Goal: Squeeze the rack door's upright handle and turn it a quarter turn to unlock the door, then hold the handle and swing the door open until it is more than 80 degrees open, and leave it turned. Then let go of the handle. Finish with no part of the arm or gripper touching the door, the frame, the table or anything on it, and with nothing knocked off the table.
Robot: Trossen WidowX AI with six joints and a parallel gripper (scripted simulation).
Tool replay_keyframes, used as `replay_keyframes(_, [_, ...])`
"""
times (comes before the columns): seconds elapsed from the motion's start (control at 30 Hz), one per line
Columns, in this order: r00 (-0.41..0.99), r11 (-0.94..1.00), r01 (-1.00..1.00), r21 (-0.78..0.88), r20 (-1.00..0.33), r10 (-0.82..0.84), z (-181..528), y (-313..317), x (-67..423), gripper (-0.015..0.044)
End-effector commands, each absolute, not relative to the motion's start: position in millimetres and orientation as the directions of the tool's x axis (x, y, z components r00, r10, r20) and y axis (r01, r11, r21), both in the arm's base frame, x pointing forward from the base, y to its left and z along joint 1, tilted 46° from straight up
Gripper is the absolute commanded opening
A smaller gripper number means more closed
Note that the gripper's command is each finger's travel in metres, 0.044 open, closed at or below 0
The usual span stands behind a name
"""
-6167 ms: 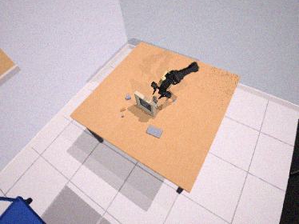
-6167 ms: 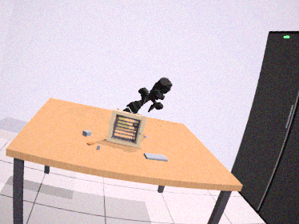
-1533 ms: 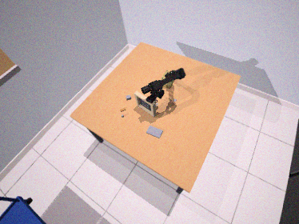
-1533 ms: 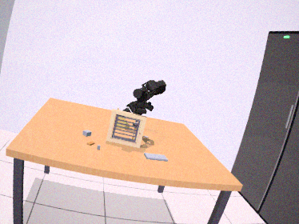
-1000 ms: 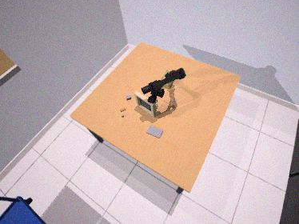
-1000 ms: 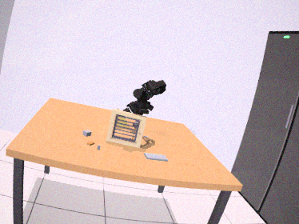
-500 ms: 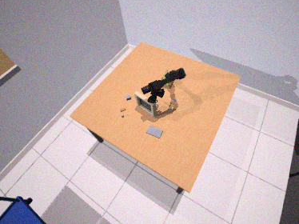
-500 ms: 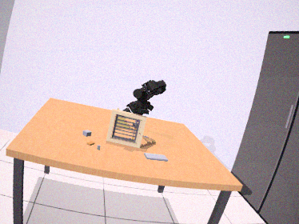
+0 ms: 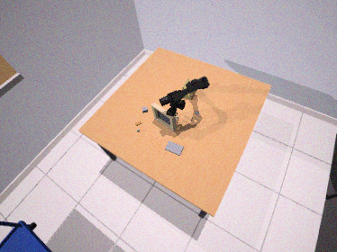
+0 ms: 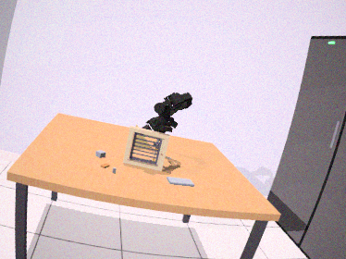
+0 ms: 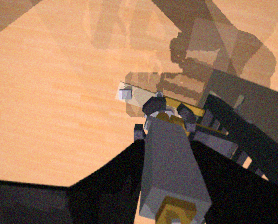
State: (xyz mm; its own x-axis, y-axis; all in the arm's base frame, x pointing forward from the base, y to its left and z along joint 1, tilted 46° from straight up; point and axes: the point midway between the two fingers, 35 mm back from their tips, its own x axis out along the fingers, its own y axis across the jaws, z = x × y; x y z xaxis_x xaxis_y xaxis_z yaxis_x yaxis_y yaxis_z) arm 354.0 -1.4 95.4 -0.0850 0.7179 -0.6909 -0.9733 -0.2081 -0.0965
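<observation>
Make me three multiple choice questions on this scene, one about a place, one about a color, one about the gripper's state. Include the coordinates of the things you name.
1. In the exterior view, where is the flat gray slab (image 9: 174, 148) (image 10: 180, 181)?
A. On the floor
B. On the table, right of the rack frame
C. On top of the rack frame

2. What color is the tabletop (image 9: 126, 90) (image 10: 222, 194) (image 11: 55, 130)?
A. Orange-brown
B. Green
C. White

3. How does the gripper (image 11: 167, 147) stand?
A. Wide open
B. Shut with nothing inside
C. Shut on something

Answers:
1: B, the slab lies on the wood, right of the pale frame (image 9: 173, 125) (image 10: 143, 167).
2: A, all three views show warm orange-brown wood.
3: C, its fingers stand partly apart around the door handle.
</observation>
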Motion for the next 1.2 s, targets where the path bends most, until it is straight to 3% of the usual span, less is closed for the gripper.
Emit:
replay_keyframes(0.0, [-0.085,-0.226,-0.968,-0.113,-0.697,0.712,93.4,-0.5,355.5,0.0119])
replay_keyframes(0.23, [-0.085,-0.226,-0.968,-0.113,-0.697,0.712,93.4,-0.5,355.5,0.0285])
replay_keyframes(0.7, [-0.085,0.202,-0.926,0.318,-0.697,0.712,93.5,-0.5,355.5,0.0285])
replay_keyframes(1.17, [-0.084,0.585,-0.478,0.656,-0.697,0.712,93.5,-0.5,355.5,0.0285])
